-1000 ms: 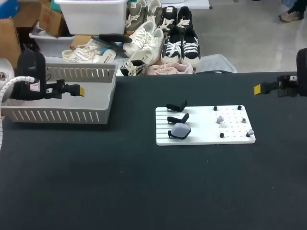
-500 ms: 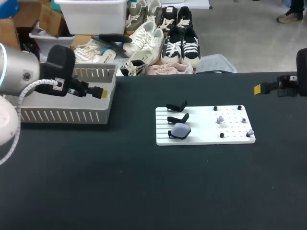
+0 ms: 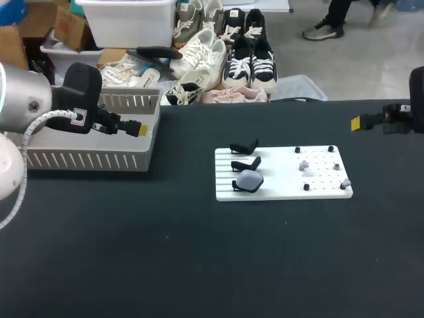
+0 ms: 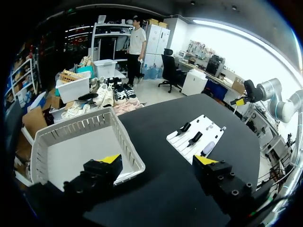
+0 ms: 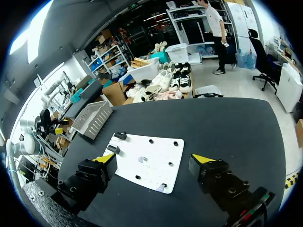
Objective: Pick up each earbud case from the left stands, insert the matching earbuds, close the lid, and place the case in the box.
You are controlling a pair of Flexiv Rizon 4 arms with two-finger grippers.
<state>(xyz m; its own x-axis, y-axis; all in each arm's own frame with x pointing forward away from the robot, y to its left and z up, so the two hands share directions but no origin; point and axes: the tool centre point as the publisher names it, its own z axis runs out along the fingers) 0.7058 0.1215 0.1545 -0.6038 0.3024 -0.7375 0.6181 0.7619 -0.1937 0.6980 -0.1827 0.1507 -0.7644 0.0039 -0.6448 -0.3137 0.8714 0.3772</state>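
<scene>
Over the last second my left arm swung toward the white board [image 3: 283, 173] from well off its stand side. That carried my left gripper [image 3: 134, 128] from above the middle of the grey basket [image 3: 86, 159] to above the basket's end nearest the board. In the last half second it has all but stopped there, even easing back a touch. Its fingers stand wide apart with nothing between them, as my left wrist view shows plainly. My right gripper [image 3: 356, 122] has not stirred. It hangs well off the board's peg side, beyond the far corner, fingers likewise spread and holding nothing. On the board itself nothing has shifted. The one earbud case [image 3: 250, 179] I can see is pale lavender and sits on the nearest of the three black stands [image 3: 245, 162], while the two stands behind it are bare. Small pale earbuds [image 3: 304, 165] rest among the pegs on the board's other half. Whether the case's lid is up or down I cannot tell. I read the swing as a move to a waiting pose, not the start of a reach for that case, though the left gripper now points toward the board. It is still well apart from the board, so for this case everything remains to be done: picking it up, fitting the earbuds, closing the lid and dropping it into the basket.
</scene>
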